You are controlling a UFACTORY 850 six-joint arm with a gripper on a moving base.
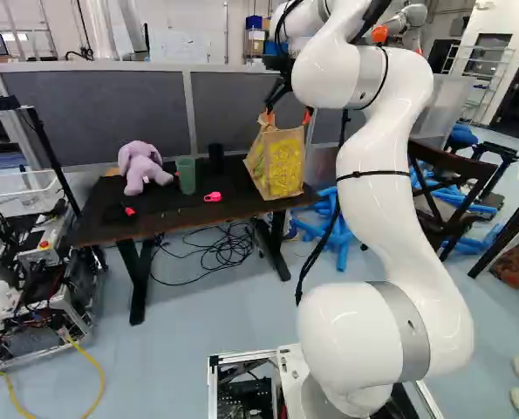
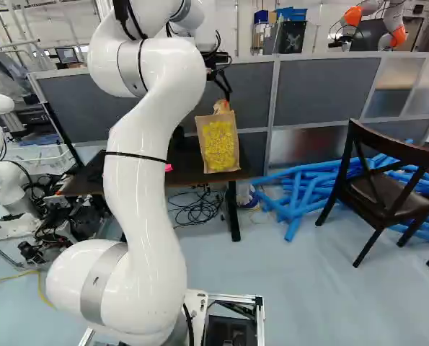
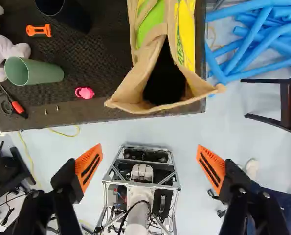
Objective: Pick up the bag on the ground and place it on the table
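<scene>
**Jaws wide and empty, bag up on the counter: looks like release done, retreat next**

Nearest the lens in the wrist view: the jaws, spread wide, orange pads facing each other, nothing gripped. Tote bag is ahead of them, on the counter, roughly upright, mouth open toward the wrist camera. It sits at the end by the blue foam tubes; one corner of its rim seems to reach past the counter's end.

My read: placement is basically finished, only backing off remains. Doing it well:
- Keep jaws wide, pull straight back along the approach line, slow at first.
- No sideways sweep or wrist roll until clear of the handles. A snagged strap could tip it or drag it off.
- Bag looks soft, so the rim may fold if brushed.
- Check it stands alone. If it leans outward, nudge it low on the body, toward the middle.

Counts:
- bag: 1
- counter: 1
- purple plush toy: 1
- green cup: 1
- black cup: 1
- pink piece: 1
- orange piece: 1
- red-and-black tool: 1
- small screws: 2, by the look
- foam tubes: many, tangled, can't count
</scene>
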